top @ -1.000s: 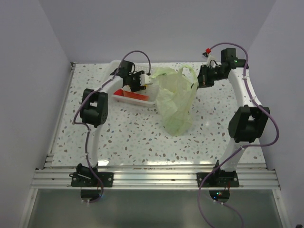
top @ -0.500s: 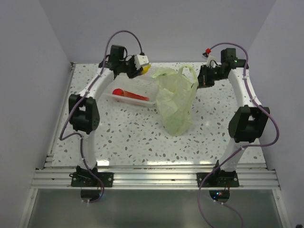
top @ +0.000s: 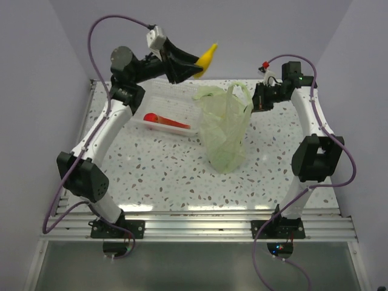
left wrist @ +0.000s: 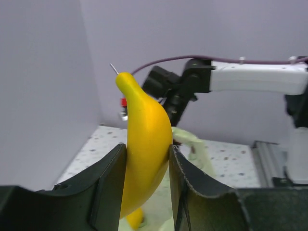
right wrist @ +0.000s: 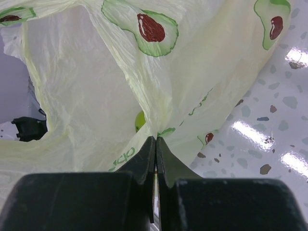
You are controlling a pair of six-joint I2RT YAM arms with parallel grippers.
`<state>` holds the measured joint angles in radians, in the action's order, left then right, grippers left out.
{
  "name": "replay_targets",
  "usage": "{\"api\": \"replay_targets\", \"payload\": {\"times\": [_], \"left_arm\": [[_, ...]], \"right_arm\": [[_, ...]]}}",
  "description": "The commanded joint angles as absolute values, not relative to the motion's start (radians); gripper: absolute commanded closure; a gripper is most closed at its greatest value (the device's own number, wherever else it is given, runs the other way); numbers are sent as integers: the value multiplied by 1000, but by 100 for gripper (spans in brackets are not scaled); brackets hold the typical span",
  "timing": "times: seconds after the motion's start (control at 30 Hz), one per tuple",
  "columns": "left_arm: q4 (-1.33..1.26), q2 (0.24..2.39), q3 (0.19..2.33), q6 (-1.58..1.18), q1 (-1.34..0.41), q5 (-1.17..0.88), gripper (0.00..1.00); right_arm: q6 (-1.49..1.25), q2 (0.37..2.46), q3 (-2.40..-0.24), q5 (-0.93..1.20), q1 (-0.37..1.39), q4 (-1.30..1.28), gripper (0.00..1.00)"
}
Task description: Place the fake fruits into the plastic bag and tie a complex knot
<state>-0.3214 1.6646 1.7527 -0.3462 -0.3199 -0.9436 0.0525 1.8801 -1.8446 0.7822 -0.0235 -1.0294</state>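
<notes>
My left gripper (top: 193,68) (left wrist: 147,161) is raised high at the back, shut on a yellow banana (top: 208,56) (left wrist: 145,159) whose tip points up. The pale green plastic bag (top: 225,127) stands right of centre, printed with avocados (right wrist: 149,26). My right gripper (top: 257,102) (right wrist: 155,144) is shut on the bag's rim at its right side, holding it up. A green apple (right wrist: 139,120) shows faintly through the film. In the clear basket (top: 171,115) lie a small red round fruit (top: 150,117) and a red-orange elongated one (top: 176,123).
The basket sits at the back left, just left of the bag. Grey walls close in the speckled table (top: 157,176) on three sides. An aluminium rail (top: 194,227) runs along the near edge by both arm bases.
My left gripper closed on the banana in the basket and has risen high, swinging up and to the right towards the bag's mouth. The right arm and bag have not moved.
</notes>
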Motion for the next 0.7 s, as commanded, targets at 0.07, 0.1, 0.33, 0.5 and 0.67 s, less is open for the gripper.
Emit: {"api": "replay_targets", "payload": {"times": [0.07, 0.1, 0.33, 0.5, 0.67], "left_arm": [[-762, 1741, 1550, -903, -419, -966, 69], [-838, 1768, 1540, -943, -429, -951, 69], [-913, 1873, 1560, -982, -474, -890, 64], [-812, 1868, 1499, -861, -492, -907, 43], [-646, 1760, 1448, -582, -489, -911, 18]], "right_arm": [[38, 1830, -1850, 828, -21, -1002, 100], [37, 1829, -1850, 830, -23, -1002, 100], [43, 1822, -1850, 831, -21, -1008, 100], [44, 1828, -1871, 834, -23, -1022, 100], [63, 1825, -1878, 827, -23, -1037, 100]]}}
